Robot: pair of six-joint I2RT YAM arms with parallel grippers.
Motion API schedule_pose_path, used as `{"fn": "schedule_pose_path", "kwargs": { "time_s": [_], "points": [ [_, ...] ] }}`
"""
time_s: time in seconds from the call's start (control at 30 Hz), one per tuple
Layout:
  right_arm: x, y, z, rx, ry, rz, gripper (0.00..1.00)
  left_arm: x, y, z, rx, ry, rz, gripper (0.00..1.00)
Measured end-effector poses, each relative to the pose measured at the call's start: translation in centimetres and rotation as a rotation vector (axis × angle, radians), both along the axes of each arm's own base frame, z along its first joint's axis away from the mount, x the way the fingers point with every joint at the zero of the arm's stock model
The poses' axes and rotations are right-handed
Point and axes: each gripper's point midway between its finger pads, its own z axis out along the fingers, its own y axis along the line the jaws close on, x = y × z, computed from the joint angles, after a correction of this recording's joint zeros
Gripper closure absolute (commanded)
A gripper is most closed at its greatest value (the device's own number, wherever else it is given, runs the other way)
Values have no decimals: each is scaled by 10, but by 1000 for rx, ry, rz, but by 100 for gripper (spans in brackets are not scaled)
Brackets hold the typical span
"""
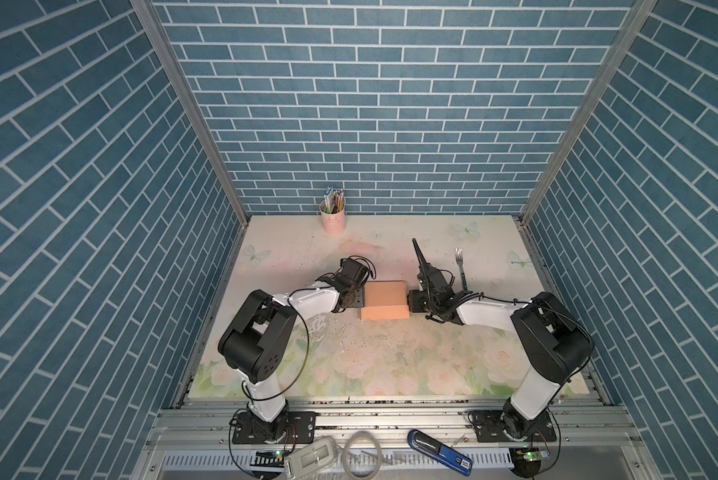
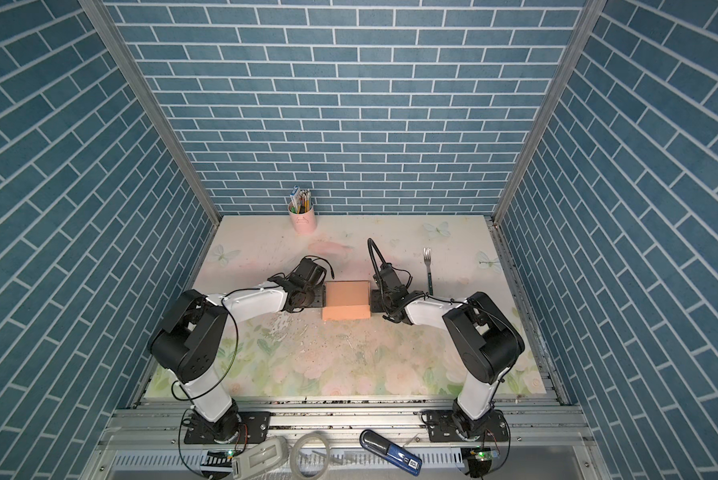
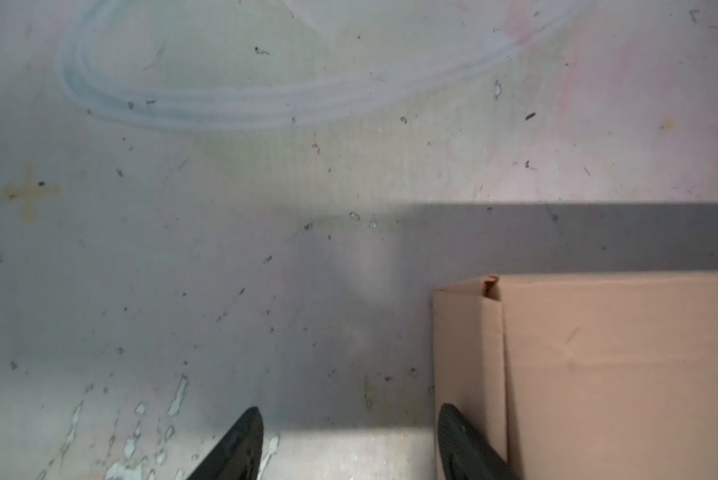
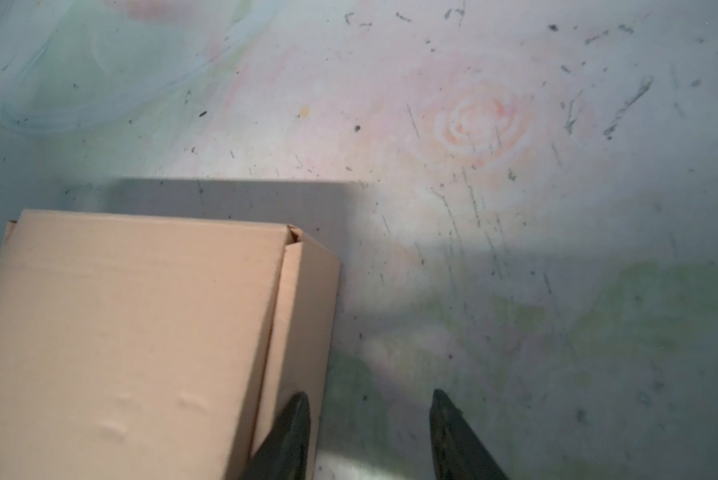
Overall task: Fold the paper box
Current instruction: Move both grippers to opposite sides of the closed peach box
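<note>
Paper box (image 1: 384, 299): stands closed at mid tabletop (image 1: 390, 357), lid panel up, directly between the two hands.

Left hand (image 3: 349, 410): released, jaws apart, nothing between them. One finger (image 3: 465, 440) lies against or just beside the box's side wall; the other is over bare surface. Right hand (image 4: 370, 395): likewise released and empty, with one finger (image 4: 291, 432) at the opposite side wall. Contact on either side cannot be confirmed.

Hazards, as judged:
- A small corner gap (image 3: 490, 286) shows at the far end of the wall in the left wrist view, and a matching one in the right wrist view. The tucks may not be fully seated, so the end flaps could spring open.
- The card is thin, and shallow dents (image 4: 114, 428) mark the lid. Inward pressure from both hands at once would likely buckle the walls.
- A push from one side alone would slide or skew so light a box.
- A finger drawn up along a wall could catch the panel edge and pull the fold open.

Count:
- Paper box: one.
- Hands: two.
- Pink cup (image 1: 333, 220) of pens, at the back wall: one.
- Fork (image 1: 460, 268), lying just beyond the right hand: one.
- On the front rail: one grey casing (image 1: 309, 457), one ring of clear tubing (image 1: 361, 453), one blue and black tool (image 1: 440, 451).
</note>
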Motion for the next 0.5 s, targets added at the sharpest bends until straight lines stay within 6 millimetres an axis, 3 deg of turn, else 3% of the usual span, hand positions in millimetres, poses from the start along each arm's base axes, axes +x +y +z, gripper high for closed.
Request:
{"fn": "schedule_pose_path", "kwargs": {
  "time_s": [0.23, 0.33, 0.5],
  "points": [
    [13, -20, 0, 3, 3, -67, 49, 16, -12, 3, -28, -8, -21, 29],
    [10, -33, 1, 2, 4, -90, 49, 12, -11, 6, -72, -11, -31, 29],
    [6, -50, 14, 15, -15, -118, 48, -1, 6, 24, -121, -31, -15, 28]
  ]
}}
